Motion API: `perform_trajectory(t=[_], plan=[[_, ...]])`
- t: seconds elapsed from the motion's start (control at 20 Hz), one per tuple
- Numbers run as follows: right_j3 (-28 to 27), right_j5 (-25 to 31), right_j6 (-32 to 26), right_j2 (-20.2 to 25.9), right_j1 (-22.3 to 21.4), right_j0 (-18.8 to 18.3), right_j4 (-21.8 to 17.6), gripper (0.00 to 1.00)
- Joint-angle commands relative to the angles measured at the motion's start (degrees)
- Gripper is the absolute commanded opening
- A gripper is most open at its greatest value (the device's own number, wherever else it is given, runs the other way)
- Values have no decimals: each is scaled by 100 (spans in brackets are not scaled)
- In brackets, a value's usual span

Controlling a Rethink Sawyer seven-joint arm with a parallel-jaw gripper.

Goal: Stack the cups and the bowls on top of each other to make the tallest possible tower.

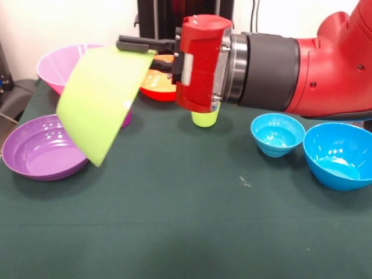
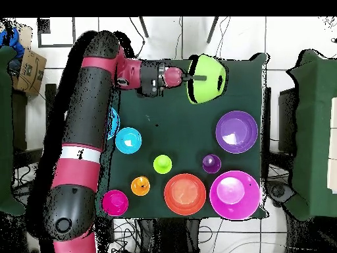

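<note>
gripper (image 2: 191,77) holds lime green bowl (image 2: 209,80) (tilted) over the table's (image 2: 191,135) edge.

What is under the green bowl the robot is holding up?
The green bowl hangs tilted in the gripper above the dark table. It covers part of the purple bowl and the pink bowl behind. Nothing shows directly beneath it.

Red arm (image 1: 325,64) stretched level above table, tool (image 1: 145,52) turned sideways, fingers clamped on bowl rim.
</note>
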Motion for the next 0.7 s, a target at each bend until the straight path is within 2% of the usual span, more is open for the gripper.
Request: perform_trajectory(t=[0.05, 0.7], plan=[[829, -469, 1240, 900, -5, 282, 358, 0], [2308, -1685, 1395, 1286, -597, 748, 149, 0]])
